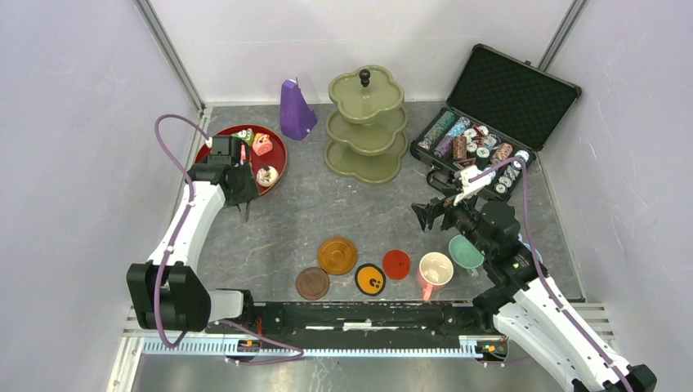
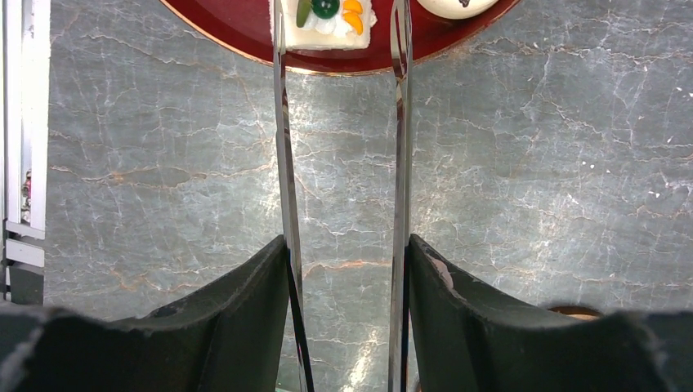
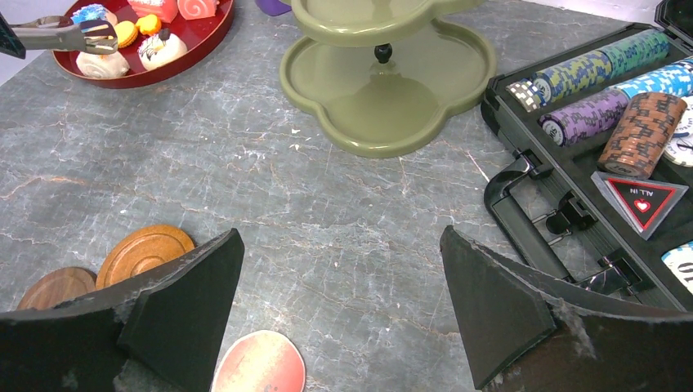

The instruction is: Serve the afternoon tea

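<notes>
My left gripper (image 1: pixel 239 181) (image 2: pixel 347 245) holds metal tongs (image 2: pixel 400 122), whose two arms stand apart and reach to a white cake with green and orange topping (image 2: pixel 327 16) on the red tray (image 1: pixel 276 139) (image 2: pixel 245 24). The tray holds several small cakes (image 1: pixel 262 144). The olive three-tier stand (image 1: pixel 368 122) (image 3: pixel 384 106) is bare. My right gripper (image 1: pixel 433 214) (image 3: pixel 343 237) is open and empty above the table, right of the coasters. A pink mug (image 1: pixel 435 269) and a teal mug (image 1: pixel 464 251) stand below it. The blue and orange mugs are out of view.
Orange (image 1: pixel 337 255), brown (image 1: pixel 312 283), black-and-orange (image 1: pixel 370 279) and red (image 1: pixel 396 264) coasters lie at the front. An open black case of poker chips (image 1: pixel 482 139) stands at the back right. A purple pyramid (image 1: pixel 296 110) stands left of the stand.
</notes>
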You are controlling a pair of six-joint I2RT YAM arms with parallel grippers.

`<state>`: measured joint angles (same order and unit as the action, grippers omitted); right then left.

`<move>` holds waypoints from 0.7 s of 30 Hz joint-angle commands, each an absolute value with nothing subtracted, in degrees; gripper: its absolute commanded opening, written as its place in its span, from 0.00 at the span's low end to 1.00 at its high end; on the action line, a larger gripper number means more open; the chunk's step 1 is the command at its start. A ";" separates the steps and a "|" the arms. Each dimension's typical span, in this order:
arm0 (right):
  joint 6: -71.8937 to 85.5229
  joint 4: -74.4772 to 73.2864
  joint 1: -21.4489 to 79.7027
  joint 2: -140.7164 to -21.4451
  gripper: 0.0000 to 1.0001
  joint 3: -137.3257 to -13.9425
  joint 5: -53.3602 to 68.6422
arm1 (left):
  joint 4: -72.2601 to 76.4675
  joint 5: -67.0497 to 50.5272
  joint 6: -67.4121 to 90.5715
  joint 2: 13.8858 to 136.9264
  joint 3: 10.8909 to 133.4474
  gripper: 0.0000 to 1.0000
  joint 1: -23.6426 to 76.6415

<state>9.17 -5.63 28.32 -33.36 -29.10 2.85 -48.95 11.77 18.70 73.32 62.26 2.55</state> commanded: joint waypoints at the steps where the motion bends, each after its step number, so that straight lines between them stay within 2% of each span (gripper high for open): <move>1: 9.07 -3.16 28.13 -33.22 0.98 -28.84 3.07 | -45.97 11.78 16.62 74.81 62.52 0.59 2.25; 6: 9.05 -3.06 28.13 -33.38 0.98 -28.66 2.90 | -44.88 14.61 15.49 75.94 60.84 0.62 1.78; 21: 9.14 -2.71 28.12 -34.11 0.98 -28.92 3.30 | -41.66 13.59 14.80 79.00 59.60 0.61 1.41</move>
